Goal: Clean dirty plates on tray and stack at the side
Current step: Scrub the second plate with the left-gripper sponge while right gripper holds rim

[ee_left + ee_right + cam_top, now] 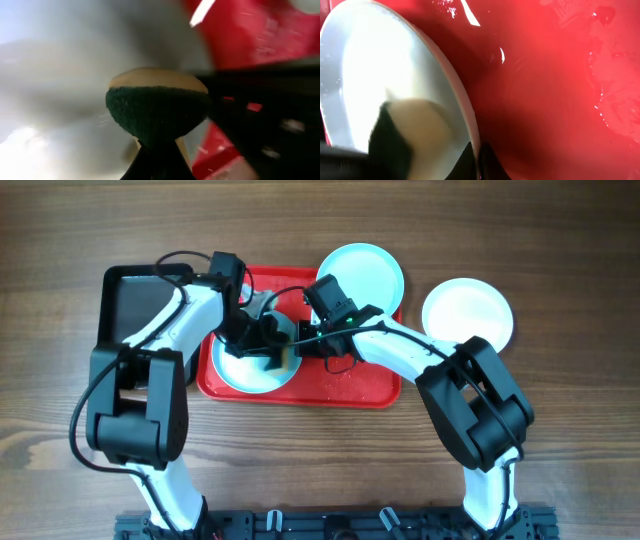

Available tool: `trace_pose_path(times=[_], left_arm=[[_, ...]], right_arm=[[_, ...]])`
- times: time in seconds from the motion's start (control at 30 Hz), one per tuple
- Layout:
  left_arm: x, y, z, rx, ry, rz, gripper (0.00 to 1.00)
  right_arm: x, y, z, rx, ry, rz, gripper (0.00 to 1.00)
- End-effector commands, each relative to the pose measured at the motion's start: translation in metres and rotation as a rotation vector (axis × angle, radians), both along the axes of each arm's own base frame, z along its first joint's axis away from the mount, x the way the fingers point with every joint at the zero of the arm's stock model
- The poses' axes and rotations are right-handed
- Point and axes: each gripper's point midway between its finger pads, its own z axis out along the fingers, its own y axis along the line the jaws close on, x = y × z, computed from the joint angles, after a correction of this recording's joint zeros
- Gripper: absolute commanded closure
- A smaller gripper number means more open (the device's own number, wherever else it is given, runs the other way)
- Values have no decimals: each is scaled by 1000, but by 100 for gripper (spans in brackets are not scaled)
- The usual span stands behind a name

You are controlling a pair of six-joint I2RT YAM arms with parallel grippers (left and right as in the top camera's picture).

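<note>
Pinched tight in the left gripper (156, 147), right up against the left wrist camera, is one rounded sponge (157, 112) with a dark green scouring face and a cream foam back. The two dark fingers are closed on its lower edge. Behind it is only a blurred pale surface and a patch of red. In the right wrist view the right gripper (479, 157) is clamped on the rim of a glossy pale light-blue round plate (385, 75), one finger on each side of the edge. A cream patch and a dark shape, seemingly the sponge and the other gripper, lie against the plate's inner face low in that frame. This plate sits on the left half of the large red rectangular plastic tray (545, 100), whose textured floor shows wet glints. From overhead there are three plates in all. The gripped one is on the tray, partly hidden under the left gripper. A second pale light-blue plate (360, 275) lies over the tray's far right corner, overlapping the rim. One cream-white plate (467, 312) rests on the wooden table (560, 430) just to the right of the tray, apart from the other two, with the right arm crossing its near edge. There are two trays: the red one, and a smaller black rectangular tray (130, 305) just beside it on the left, partly covered by the left arm.
</note>
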Motion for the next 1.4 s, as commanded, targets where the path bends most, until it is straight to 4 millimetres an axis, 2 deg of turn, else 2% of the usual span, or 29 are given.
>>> trace_pose_path(times=[0.0, 0.07, 0.13, 0.27, 0.4, 0.53, 0.63, 0.73, 0.83, 0.93, 1.0, 1.1, 1.37], left_arm=[[3, -21, 9, -149, -61, -102, 96], [15, -13, 2, -81, -84, -45, 96], [49, 24, -14, 165, -144, 170, 96], [69, 62, -18, 375, -210, 335, 96], [71, 99, -17, 571, -235, 466, 96], [51, 121, -18, 692, -168, 556, 96], [29, 116, -21, 688, -74, 518, 96], [-1, 100, -24, 621, 68, 460, 96], [-23, 78, -23, 501, 171, 342, 96], [-32, 48, -18, 323, 212, 223, 96], [-32, 30, -13, 207, 210, 162, 96], [-25, 15, -9, 110, 171, 121, 96], [22, 7, -9, 61, -29, 132, 96]], right_arm=[[-4, 0, -12, -6, 29, 17, 96], [-4, 0, -12, -7, 28, 17, 96], [-4, 0, -12, -7, 29, 17, 96], [-4, 0, -12, -7, 29, 17, 96], [-4, 0, -12, -7, 29, 18, 96], [-4, 0, -12, -7, 28, 18, 96], [-4, 0, -12, -7, 29, 17, 96], [-5, 0, -12, -8, 29, 17, 96], [-4, 0, -12, -8, 29, 18, 96], [-5, 1, -12, -5, 30, 19, 96], [-6, 2, -11, 2, 35, 23, 96], [-7, 3, -11, 9, 40, 28, 96], [-8, 3, -11, 8, 45, 30, 96]])
